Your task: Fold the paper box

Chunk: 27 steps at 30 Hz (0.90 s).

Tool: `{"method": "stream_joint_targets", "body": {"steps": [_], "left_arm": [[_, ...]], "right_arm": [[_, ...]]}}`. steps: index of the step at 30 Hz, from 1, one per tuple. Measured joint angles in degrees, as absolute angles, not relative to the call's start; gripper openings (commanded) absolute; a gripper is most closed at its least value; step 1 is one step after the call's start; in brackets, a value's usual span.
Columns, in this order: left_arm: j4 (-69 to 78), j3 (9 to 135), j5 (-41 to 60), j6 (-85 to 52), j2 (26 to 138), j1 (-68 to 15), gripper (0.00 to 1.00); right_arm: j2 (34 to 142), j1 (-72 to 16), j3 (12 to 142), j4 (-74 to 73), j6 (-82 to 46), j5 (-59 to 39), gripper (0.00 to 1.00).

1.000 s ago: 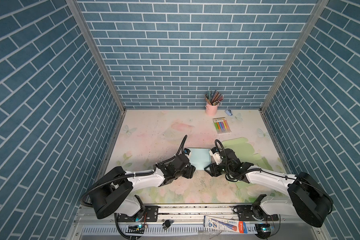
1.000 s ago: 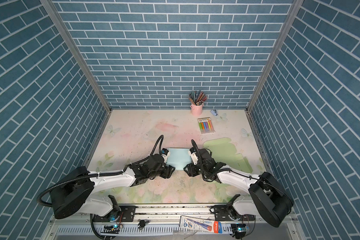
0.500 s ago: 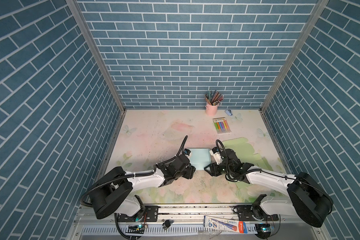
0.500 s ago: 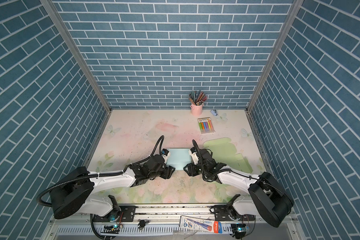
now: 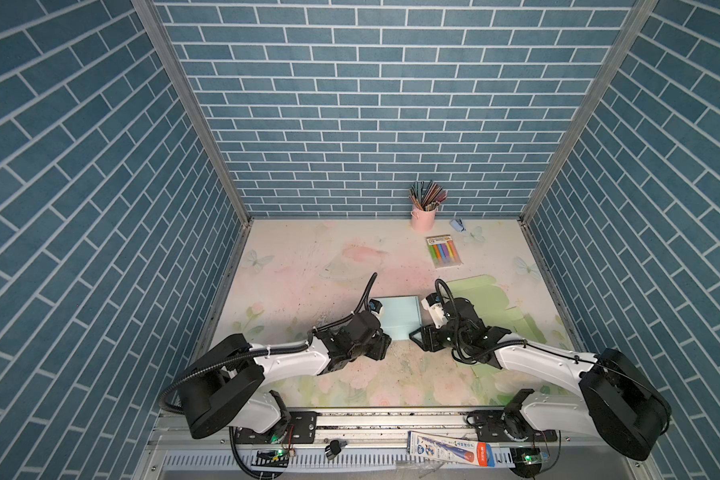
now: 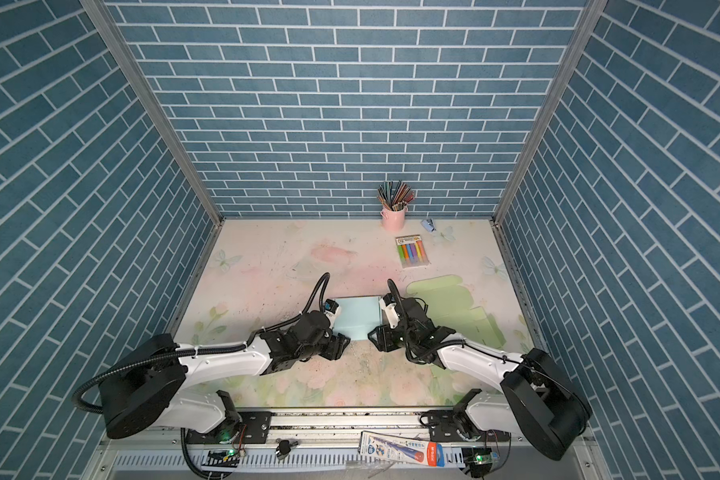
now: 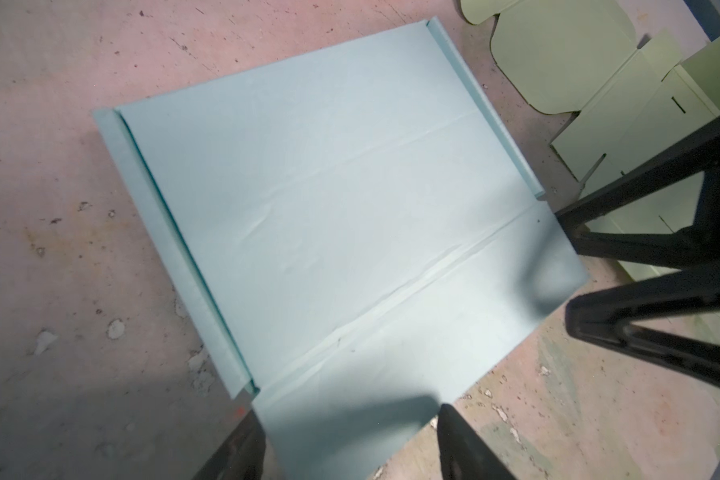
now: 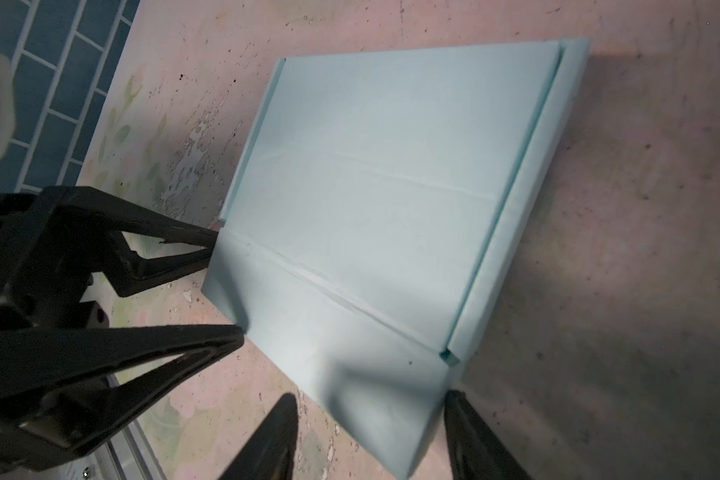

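Lower centre: left end effector (image 5: 385,344) and right end effector (image 5: 414,337), jaws apart, flank the paper box (image 5: 400,316); next, probably raise its near flap (image 7: 412,332).

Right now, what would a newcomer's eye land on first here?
The pale blue paper box, partly folded, lies in the middle, toward the front. The left gripper and right gripper, both open, flank its near edge. A flat green sheet lies to its right.
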<state>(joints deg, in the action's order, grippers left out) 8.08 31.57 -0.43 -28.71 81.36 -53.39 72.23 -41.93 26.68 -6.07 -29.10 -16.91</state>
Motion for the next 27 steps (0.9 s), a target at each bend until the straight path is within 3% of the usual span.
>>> {"method": "stream_joint_targets", "body": {"steps": [27], "left_arm": [[9.8, 31.1, -0.8, -28.7, 81.6, -51.8, 0.55]], "right_arm": [[74.7, -40.3, 26.3, -8.3, -28.2, -16.5, 0.53]]}}
